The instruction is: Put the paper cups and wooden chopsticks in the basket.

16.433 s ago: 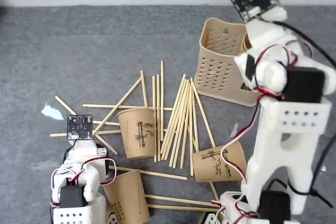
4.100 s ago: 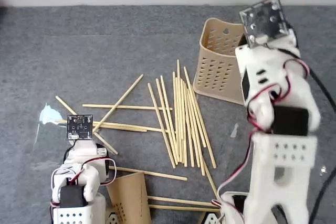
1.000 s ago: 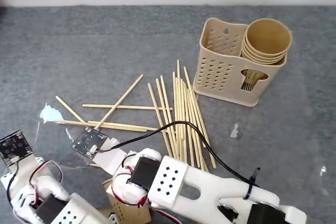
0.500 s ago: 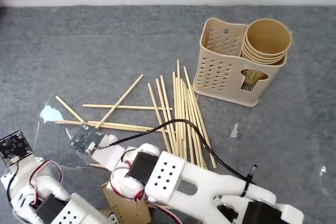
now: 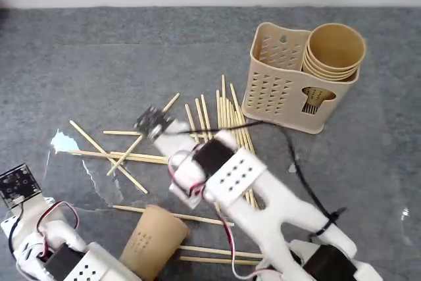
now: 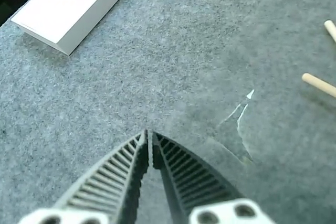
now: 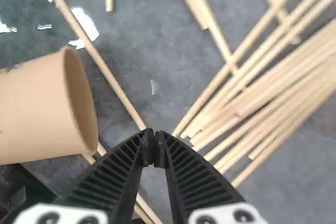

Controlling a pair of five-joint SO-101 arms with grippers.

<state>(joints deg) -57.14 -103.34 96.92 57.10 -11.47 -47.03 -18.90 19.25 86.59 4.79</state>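
Right claw (image 7: 152, 132) (closed) hangs near paper cup (image 7: 42, 108).

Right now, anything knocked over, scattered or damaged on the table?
Yes. One paper cup lies on its side at the near edge of the mat, outside the basket, where the other cups stand stacked. Chopsticks lie strewn across the mat, some crossed. A pale torn patch marks the mat beside the outlying ones.

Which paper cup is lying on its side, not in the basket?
The lone cup at the near edge of the table lies on its side; the other cups stand nested upright inside the basket.
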